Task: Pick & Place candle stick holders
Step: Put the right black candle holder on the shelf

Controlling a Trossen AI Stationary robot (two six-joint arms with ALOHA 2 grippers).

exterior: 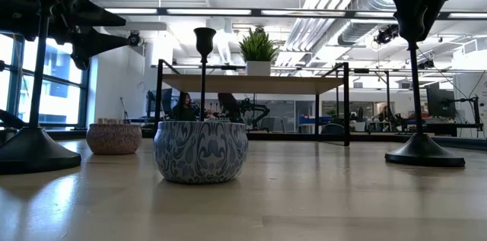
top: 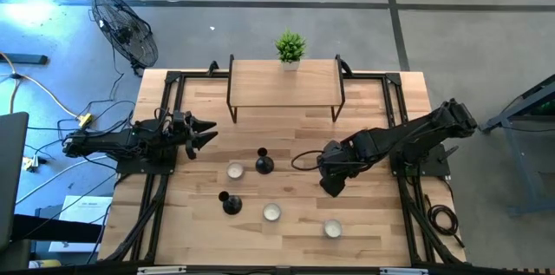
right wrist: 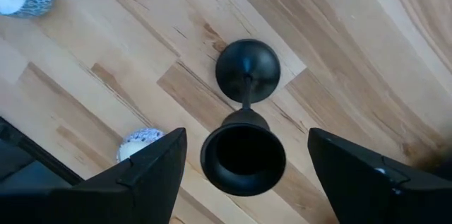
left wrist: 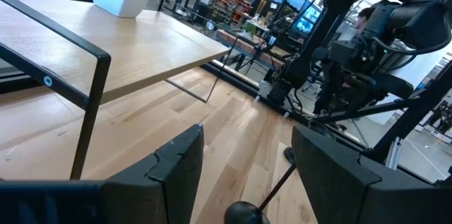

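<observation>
Blue-and-white patterned tealight tin (exterior: 200,150) sits closest to the low camera, on pale wooden desk (exterior: 304,203) planks. A pinkish tealight (exterior: 114,138) stands behind it to the left. One black candle stick holder (exterior: 34,146) rises at the left edge, a second holder (exterior: 203,43) shows farther back, and a third holder (exterior: 424,150) stands on the right with the right claw (exterior: 415,20) directly over its stem. Behind them a black-framed wooden shelf (exterior: 259,83) carries a green potted plant (exterior: 259,47). The room beyond has bright windows on the left, exposed ducts and round ceiling lights, and a person seated far back.

From above, the desk sits on grey concrete floor crossed by dark lines, with a black fan (top: 126,32) and loose cables off its left side. Two holders and three tealights stand in the desk's front half. The left claw (top: 211,133) hangs near the shelf's left leg, well away from them.

On the left wrist camera its fingers stand apart and hold nothing; a holder shows on the planks beyond the gap.

On the right wrist camera the right claw's fingers are spread on either side of the third holder's cup, upright on the desk, with a gap on each side.
</observation>
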